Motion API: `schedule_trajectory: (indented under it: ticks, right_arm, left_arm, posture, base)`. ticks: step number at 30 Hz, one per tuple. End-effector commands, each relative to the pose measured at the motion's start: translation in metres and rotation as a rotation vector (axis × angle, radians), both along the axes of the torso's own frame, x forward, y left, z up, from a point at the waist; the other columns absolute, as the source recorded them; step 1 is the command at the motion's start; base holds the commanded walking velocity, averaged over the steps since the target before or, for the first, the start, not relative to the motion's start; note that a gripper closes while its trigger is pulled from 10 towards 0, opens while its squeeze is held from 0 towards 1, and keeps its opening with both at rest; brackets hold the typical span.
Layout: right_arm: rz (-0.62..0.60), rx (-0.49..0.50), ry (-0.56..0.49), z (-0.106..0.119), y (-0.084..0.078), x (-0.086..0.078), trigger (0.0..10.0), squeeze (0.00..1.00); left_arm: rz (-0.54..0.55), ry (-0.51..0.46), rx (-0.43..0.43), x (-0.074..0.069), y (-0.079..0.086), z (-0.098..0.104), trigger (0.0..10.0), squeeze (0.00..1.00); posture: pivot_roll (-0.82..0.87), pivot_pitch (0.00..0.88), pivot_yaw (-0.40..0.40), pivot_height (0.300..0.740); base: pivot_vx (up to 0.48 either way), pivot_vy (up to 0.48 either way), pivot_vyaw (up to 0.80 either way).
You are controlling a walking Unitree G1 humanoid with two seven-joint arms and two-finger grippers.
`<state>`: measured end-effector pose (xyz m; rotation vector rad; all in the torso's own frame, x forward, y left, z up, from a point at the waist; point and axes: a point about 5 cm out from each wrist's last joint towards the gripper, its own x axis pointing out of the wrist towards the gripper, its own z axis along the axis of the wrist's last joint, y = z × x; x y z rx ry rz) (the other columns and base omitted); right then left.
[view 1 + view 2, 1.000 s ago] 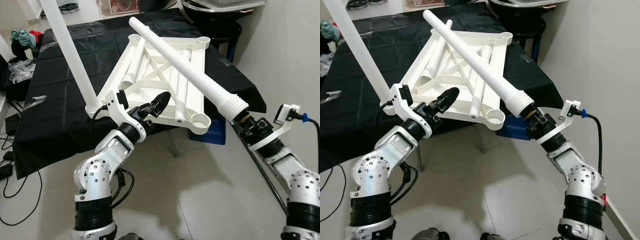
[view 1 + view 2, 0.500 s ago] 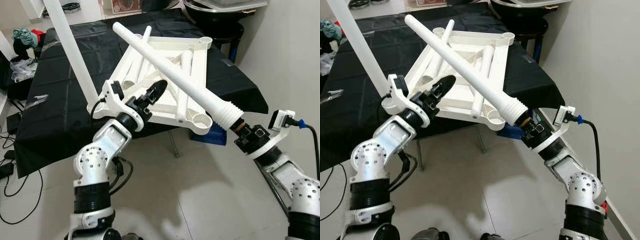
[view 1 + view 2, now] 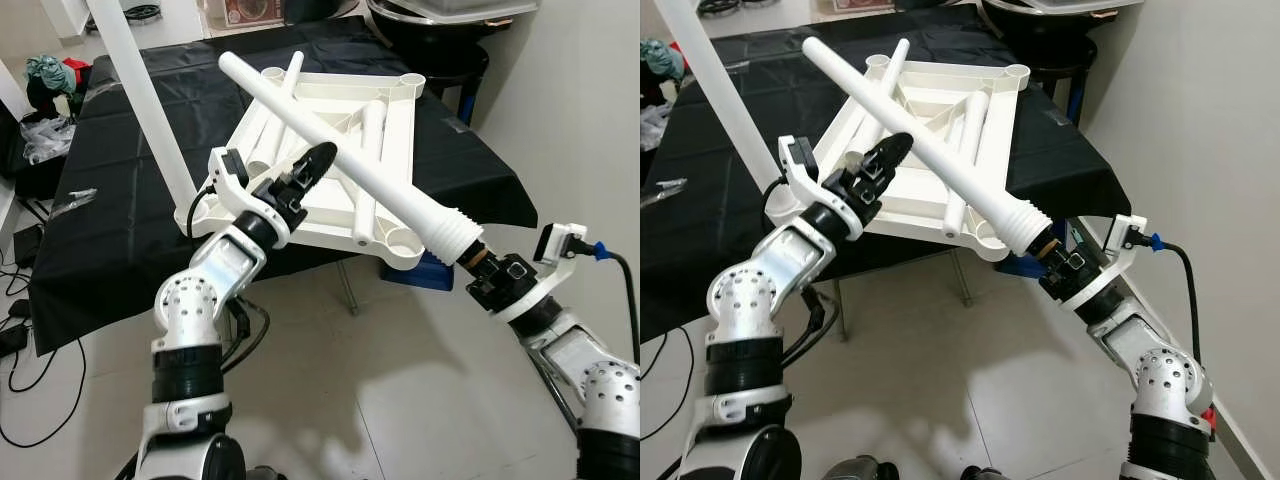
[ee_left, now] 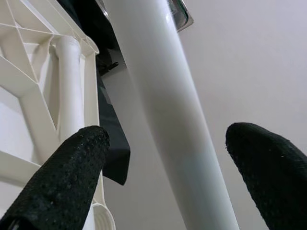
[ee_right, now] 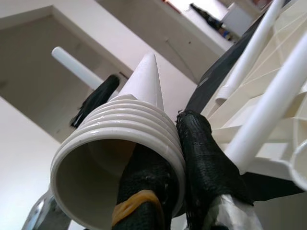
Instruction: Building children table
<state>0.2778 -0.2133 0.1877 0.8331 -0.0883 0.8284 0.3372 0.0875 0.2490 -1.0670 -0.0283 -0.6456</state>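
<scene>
The white table frame lies upside down on a black-clothed table. One white leg stands upright in its near-left corner. Two loose legs lie inside the frame. My right gripper is shut on the threaded end of another long white leg, one finger inside the tube and one finger outside. That leg slants over the frame toward the back left. My left gripper is open at the leg's middle. The shaft passes between its two fingers with gaps on both sides.
A blue box sits on the floor under the table's right corner. A black tub stands behind the table at the right, close to the white wall. Clothes and bags and cables lie at the left.
My left gripper has risen slightly from over the frame's near part to the held leg's middle. My right arm swung the leg so its far tip moved left and slightly lower.
</scene>
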Motion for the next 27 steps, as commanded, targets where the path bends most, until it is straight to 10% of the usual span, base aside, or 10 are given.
schedule_trajectory:
  ticks: [1, 27]
  right_arm:
    - [0.042, 0.024, -0.026, 0.003, 0.004, -0.005, 0.0, 0.0]
    - [0.123, 0.018, -0.008, -0.003, 0.008, -0.017, 0.0, 0.0]
  left_arm:
    - [-0.026, 0.012, -0.063, 0.002, -0.009, -0.002, 10.0, 0.0]
    - [-0.058, -0.015, -0.147, 0.01, -0.009, 0.006, 10.0, 0.0]
  posture:
    - [0.1, 0.135, -0.001, 0.74]
    - [0.09, 0.118, 0.006, 0.74]
  base:
    - [0.0, 0.0, 0.0]
    - [0.0, 0.0, 0.0]
